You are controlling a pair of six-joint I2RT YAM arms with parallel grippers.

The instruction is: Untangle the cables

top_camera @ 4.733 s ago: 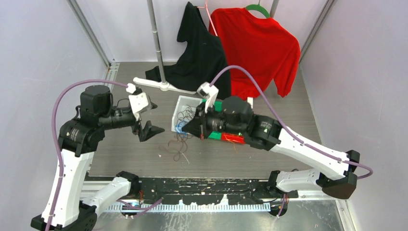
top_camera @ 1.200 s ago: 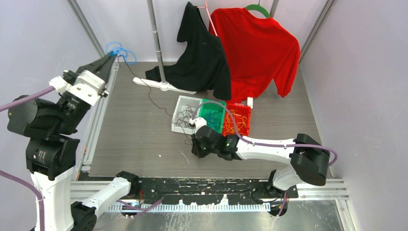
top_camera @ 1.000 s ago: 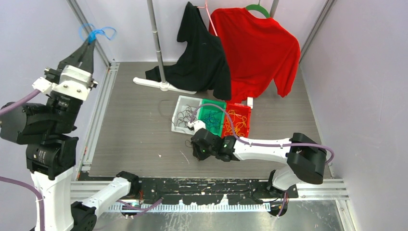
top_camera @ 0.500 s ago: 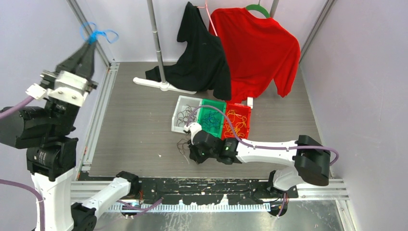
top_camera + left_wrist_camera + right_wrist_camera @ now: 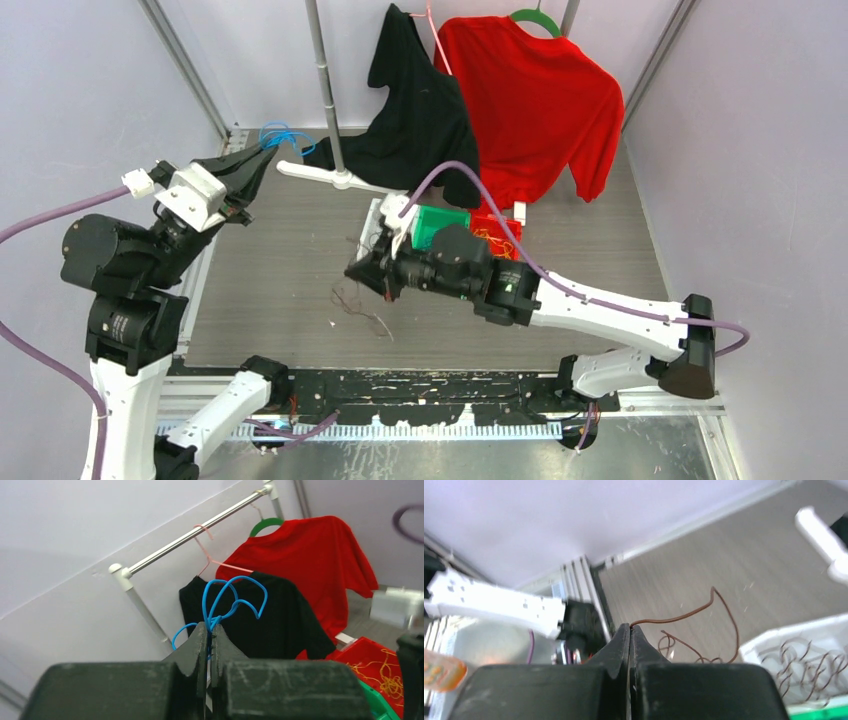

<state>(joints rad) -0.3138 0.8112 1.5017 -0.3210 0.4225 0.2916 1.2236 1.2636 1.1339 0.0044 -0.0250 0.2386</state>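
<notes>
A blue cable (image 5: pixel 277 133) sticks up in loops from my left gripper (image 5: pixel 266 153), which is shut on it above the table's back left corner. The left wrist view shows the blue cable (image 5: pixel 232 597) pinched at the tips of that gripper (image 5: pixel 209 628). My right gripper (image 5: pixel 351 272) hangs over the middle of the table, shut on one end of a thin brown cable (image 5: pixel 684 615). The brown cable's loose strands (image 5: pixel 353 299) trail down onto the table below the right gripper (image 5: pixel 630 628).
Three bins stand in a row behind the right arm: a white bin (image 5: pixel 377 212) holding dark cables, a green bin (image 5: pixel 440 217), and a red bin (image 5: pixel 497 228) holding orange cables. A clothes rack pole (image 5: pixel 325 90) with a black shirt (image 5: pixel 415 100) and a red shirt (image 5: pixel 535 100) fills the back.
My left arm has come down from high by the back left wall, carrying the blue cable. My right arm has risen off the table and shifted left, lifting the brown cable.
</notes>
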